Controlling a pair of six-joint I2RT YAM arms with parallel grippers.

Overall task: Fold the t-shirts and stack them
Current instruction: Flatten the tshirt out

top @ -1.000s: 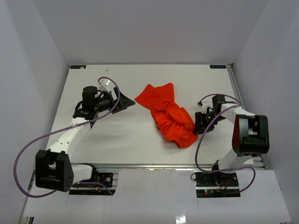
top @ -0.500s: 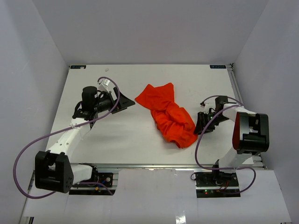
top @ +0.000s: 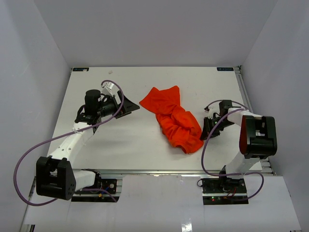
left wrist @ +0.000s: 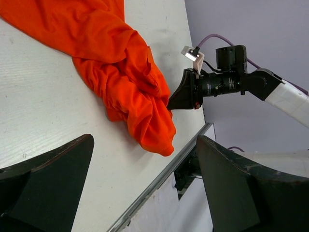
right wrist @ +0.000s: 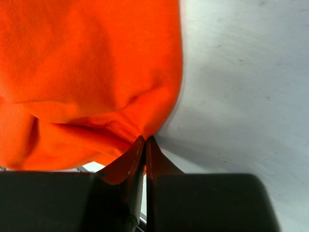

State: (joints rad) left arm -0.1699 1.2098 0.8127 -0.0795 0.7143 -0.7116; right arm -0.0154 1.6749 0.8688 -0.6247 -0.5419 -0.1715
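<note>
Orange-red t-shirt (top: 175,118) crumpled | right claw (top: 204,131) pinching its edge | left claw (top: 128,109) wide, well apart

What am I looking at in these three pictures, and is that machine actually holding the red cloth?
You are looking at two robot arms, the left arm and the right arm, bolted at the near edge of a white table. One picture looks down from above and behind them. The other two come from small cameras on the wrists, so each shows that arm's own fingers at the bottom. On the table lies one crumpled orange-red t-shirt. The right gripper, a two-finger pincer, is shut on a fold at the edge of the t-shirt. The left gripper is wide open near the shirt's far end and holds nothing.
</note>
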